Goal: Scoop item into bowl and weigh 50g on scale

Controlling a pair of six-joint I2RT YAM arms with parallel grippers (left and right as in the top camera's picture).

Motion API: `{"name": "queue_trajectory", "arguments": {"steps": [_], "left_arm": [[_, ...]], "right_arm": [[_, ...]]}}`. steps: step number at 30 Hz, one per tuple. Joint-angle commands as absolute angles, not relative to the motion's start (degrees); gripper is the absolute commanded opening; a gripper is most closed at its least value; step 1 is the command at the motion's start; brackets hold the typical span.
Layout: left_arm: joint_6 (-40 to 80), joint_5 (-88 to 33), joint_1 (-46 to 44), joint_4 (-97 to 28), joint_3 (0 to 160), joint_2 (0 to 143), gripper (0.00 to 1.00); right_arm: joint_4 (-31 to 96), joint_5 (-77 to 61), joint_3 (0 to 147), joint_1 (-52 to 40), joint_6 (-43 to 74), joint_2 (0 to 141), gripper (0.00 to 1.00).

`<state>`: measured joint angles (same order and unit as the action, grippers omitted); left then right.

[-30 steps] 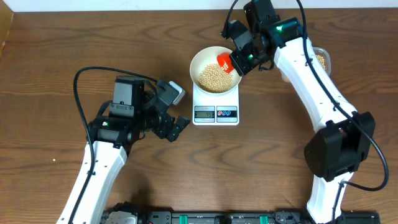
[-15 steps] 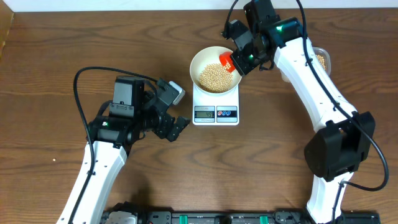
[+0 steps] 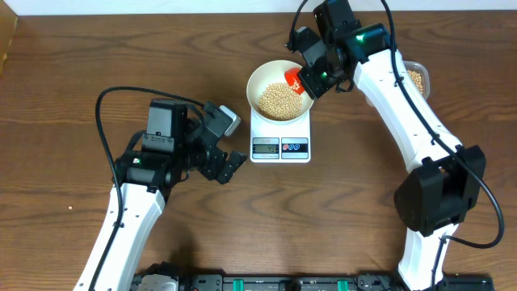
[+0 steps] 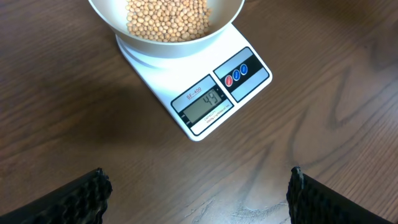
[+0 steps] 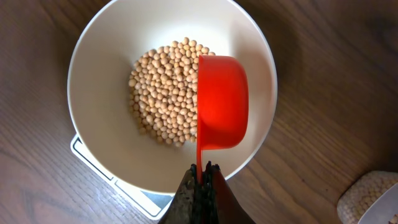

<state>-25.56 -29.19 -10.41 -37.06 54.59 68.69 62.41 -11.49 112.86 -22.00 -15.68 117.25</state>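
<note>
Uniformly tiny, round, tan beans [image 5: 165,93]

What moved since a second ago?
The right gripper, shut on the scoop, shifted slightly and seems to have tipped it further onto its side over the bowl. The left gripper, open, the beans and the scale stayed put.

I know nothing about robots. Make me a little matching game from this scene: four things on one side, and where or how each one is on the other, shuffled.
1. bowl
2. scoop
3. left gripper
4. beans

A. pinched by the right gripper, above the bowl
B. open, holding nothing
C. standing on the scale
D. heaped inside the bowl

Pairs: 1-C, 2-A, 3-B, 4-D
</note>
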Motion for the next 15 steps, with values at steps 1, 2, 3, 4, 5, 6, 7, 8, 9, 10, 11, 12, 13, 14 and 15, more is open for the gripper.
{"name": "queue_trajectory", "arguments": {"steps": [1,2,3,4,5,6,7,8,9,10,11,12,13,14,15], "left_arm": [[-26.09,-28.88,-10.59,-37.12,54.37,68.86,0.93],[-26.09,-28.88,-10.59,-37.12,54.37,68.86,0.93],[-26.09,-28.88,-10.59,-37.12,54.37,68.86,0.93],[-26.09,-28.88,-10.59,-37.12,54.37,68.86,0.93],[-26.09,-28.88,-10.59,-37.12,54.37,68.86,0.93],[-26.09,-28.88,-10.59,-37.12,54.37,68.86,0.93],[-26.09,-28.88,-10.59,-37.12,54.37,68.86,0.93],[-26.09,-28.88,-10.59,-37.12,54.37,68.86,0.93],[-26.09,-28.88,-10.59,-37.12,54.37,68.86,0.93],[-26.09,-28.88,-10.59,-37.12,54.37,68.86,0.93],[-26.09,-28.88,-10.59,-37.12,54.37,68.86,0.93],[-26.09,-28.88,-10.59,-37.12,54.37,68.86,0.93],[-26.09,-28.88,-10.59,-37.12,54.37,68.86,0.93],[-26.09,-28.88,-10.59,-37.12,54.37,68.86,0.93],[-26.09,-28.88,-10.59,-37.12,54.37,68.86,0.93]], "right_arm": [[62.61,-11.09,114.13,-22.22,-16.1,115.35,0.01],[62.59,-11.09,114.13,-22.22,-15.75,115.35,0.01],[62.57,-11.33,114.13,-22.2,-15.44,115.35,0.01],[62.57,-11.99,114.13,-22.09,-15.44,115.35,0.01],[62.57,-12.99,114.13,-21.91,-15.44,115.35,0.01],[62.57,-14.0,114.13,-21.71,-15.44,115.35,0.01],[62.52,-15.18,114.13,-21.45,-15.44,115.35,0.01],[62.52,-15.84,114.13,-21.28,-15.42,115.35,0.01],[62.52,-16.69,114.13,-20.95,-15.44,115.35,0.01],[62.52,-17.37,114.13,-20.64,-15.4,115.35,0.01],[62.52,-17.89,114.13,-20.38,-15.22,115.35,0.01],[62.52,-18.35,114.13,-20.21,-15.25,115.35,0.01],[62.54,-19.27,114.13,-19.84,-15.25,115.35,0.01],[62.54,-19.68,114.13,-19.73,-15.25,115.35,0.01],[62.54,-19.94,114.13,-19.59,-15.25,115.35,0.01]]}}
